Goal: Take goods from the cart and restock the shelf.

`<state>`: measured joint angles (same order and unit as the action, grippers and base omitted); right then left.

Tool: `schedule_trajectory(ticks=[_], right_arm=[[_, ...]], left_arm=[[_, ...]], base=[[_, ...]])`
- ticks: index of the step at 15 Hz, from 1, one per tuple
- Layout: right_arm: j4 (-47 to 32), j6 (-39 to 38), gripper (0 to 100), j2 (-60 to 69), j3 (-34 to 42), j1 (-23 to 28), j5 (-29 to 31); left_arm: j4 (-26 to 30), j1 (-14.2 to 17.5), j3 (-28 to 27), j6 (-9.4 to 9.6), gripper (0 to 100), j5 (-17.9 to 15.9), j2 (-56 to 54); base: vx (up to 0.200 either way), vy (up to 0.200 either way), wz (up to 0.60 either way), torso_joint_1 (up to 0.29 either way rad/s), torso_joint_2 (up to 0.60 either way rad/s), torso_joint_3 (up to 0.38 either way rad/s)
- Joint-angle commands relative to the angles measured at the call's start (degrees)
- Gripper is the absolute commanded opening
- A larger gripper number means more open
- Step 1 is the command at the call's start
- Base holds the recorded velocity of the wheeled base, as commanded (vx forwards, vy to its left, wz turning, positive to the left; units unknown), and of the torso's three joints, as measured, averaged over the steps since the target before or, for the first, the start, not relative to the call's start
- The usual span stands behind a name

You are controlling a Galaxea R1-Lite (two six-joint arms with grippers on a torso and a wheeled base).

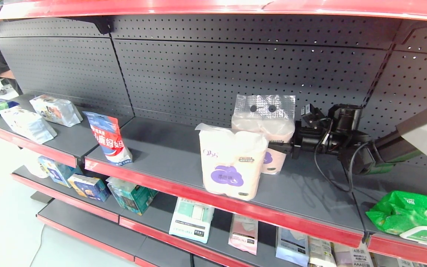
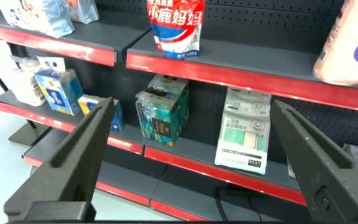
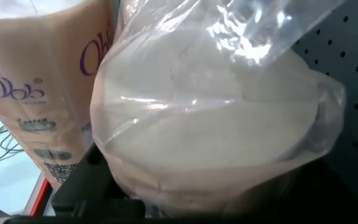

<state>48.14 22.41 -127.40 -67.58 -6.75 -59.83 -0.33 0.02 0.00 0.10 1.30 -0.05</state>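
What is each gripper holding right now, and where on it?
The right gripper holds the rear toilet paper pack by its side, around mid-height. The left gripper is open and holds nothing.

Matt metal shelf, shiny film on the goods

The shelf (image 1: pixel 169 148) deck was dark painted metal, smooth and matt. Its back panel (image 1: pixel 217 74) was perforated sheet metal and its front strip (image 1: pixel 154 181) was glossy red. The front roll pack (image 1: pixel 232 167) had thin smooth plastic film with a soft sheen. The rear roll pack (image 3: pixel 216 118) had clear, wrinkled, glossy film. The green pack (image 1: pixel 410 211) and the red-blue pouch (image 1: pixel 109 139) looked like glossy plastic. The left gripper (image 2: pixel 192 106) had matt black jaws, slightly grainy.
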Motion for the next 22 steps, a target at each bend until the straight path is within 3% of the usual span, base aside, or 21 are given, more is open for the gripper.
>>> schedule_trajectory(ticks=[1, 12, 22], right_arm=[[-0.15, -0.26, 0, -0.3, -0.27, -0.81, 0.07], [-0.15, -5.44, 0, -1.44, -2.82, -3.62, 5.95], [-0.15, -7.2, 0, -1.0, -2.82, -2.04, 11.05]], left_arm=[[-0.02, -0.02, 0.0, -0.01, 100, 0.01, 0.05], [-0.02, -0.02, 0.0, -0.01, 100, 0.01, 0.05], [-0.02, -0.02, 0.0, -0.01, 100, 0.01, 0.05]], base=[[0.0, 0.0, 0.0, 0.0, 0.0, 0.0], [0.0, 0.0, 0.0, 0.0, 0.0, 0.0], [0.0, 0.0, 0.0, 0.0, 0.0, 0.0]])
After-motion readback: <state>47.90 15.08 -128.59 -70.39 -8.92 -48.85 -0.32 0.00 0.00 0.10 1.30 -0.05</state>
